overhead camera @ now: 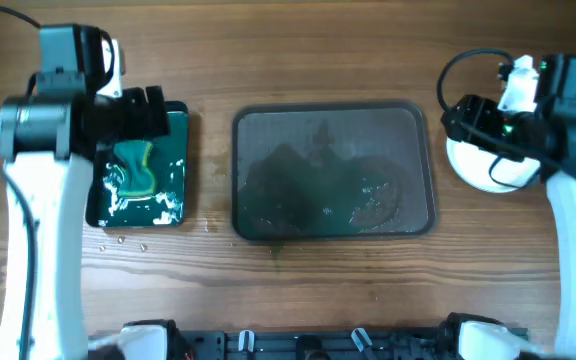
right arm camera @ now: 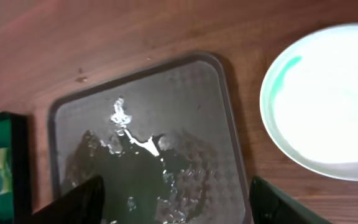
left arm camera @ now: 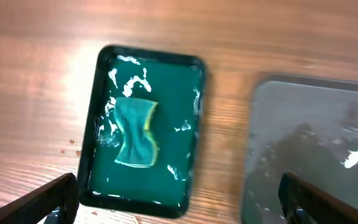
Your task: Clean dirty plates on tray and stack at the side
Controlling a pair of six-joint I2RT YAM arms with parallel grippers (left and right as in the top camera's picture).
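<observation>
The dark tray (overhead camera: pixel 413 125) lies at the table's middle, wet with a teal-green puddle and no plate on it; it also shows in the right wrist view (right arm camera: pixel 216 87) and the left wrist view (left arm camera: pixel 328 112). White plates (overhead camera: pixel 473 165) sit right of the tray, mostly hidden under my right arm; I cannot tell how many. The top plate (right arm camera: pixel 328 106) has a faint teal smear at its rim. My right gripper (right arm camera: pixel 176 202) is open and empty above the tray's right part. My left gripper (left arm camera: pixel 179 199) is open and empty over the small black tray.
A small black tray (overhead camera: pixel 176 150) with green liquid and foam stands at the left and holds a teal-yellow sponge (overhead camera: pixel 133 168); both show in the left wrist view, tray (left arm camera: pixel 104 62) and sponge (left arm camera: pixel 137 132). Small crumbs lie on the wood below it.
</observation>
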